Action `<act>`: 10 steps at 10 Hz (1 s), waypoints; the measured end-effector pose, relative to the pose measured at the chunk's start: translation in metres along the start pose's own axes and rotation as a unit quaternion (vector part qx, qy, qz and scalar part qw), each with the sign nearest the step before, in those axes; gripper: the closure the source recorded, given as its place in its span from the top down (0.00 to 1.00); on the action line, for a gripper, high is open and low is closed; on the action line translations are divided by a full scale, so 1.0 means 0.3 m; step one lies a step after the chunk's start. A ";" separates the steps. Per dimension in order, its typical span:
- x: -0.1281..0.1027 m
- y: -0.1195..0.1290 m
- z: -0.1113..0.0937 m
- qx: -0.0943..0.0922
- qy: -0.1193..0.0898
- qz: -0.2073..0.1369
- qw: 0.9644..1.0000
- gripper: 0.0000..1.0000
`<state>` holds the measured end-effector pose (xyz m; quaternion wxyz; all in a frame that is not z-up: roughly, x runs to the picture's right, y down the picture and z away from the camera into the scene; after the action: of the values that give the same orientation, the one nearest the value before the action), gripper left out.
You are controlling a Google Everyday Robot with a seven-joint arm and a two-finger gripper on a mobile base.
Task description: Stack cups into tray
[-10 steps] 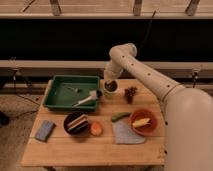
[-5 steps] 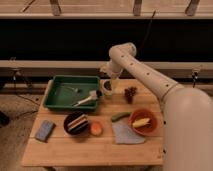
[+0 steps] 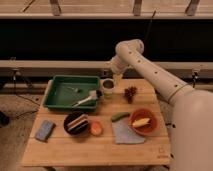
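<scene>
At the left front corner of the wooden table (image 3: 100, 152) a blue sponge (image 3: 45, 130) lies close to the left edge. Bare wood runs from there along the whole front edge, the widest open room in view. Behind the sponge, the green tray (image 3: 61, 96) fills the back left of the table, with its left wall near the table's left edge. A brush (image 3: 87, 99) lies in the tray, leaning toward the tray's right wall, and the rest of the tray floor is mostly bare. In front of the tray sits a black bowl (image 3: 76, 123) with striped contents, and a small orange piece (image 3: 96, 129) lies just beside it on the right.

A cup (image 3: 107, 88) stands upright on the table just outside the tray's right wall, near the back edge. I cannot tell whether it is one cup or two nested.

The gripper (image 3: 116, 79) hangs just above the cup and slightly to its right, with its fingers apart, holding nothing and apart from the cup.

Right of the cup lies a dark cluster (image 3: 130, 93), with a little bare wood between them. Farther forward lies a small green vegetable (image 3: 120, 116). A grey cloth (image 3: 126, 135) lies in front of it, and the orange bowl (image 3: 150, 129) touches the cloth's right side, near the right edge. The arm (image 3: 150, 70) slopes down over the back right corner.
</scene>
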<state>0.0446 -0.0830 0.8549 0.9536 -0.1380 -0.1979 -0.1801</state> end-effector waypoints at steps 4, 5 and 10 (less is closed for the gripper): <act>0.064 0.043 -0.049 0.006 -0.023 0.045 0.999 0.80; 0.070 0.083 -0.016 0.001 -0.039 0.064 0.997 0.80; 0.081 0.245 0.110 -0.007 -0.119 0.140 0.983 0.80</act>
<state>0.0838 -0.0130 0.8803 0.9381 -0.1918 -0.2870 -0.0283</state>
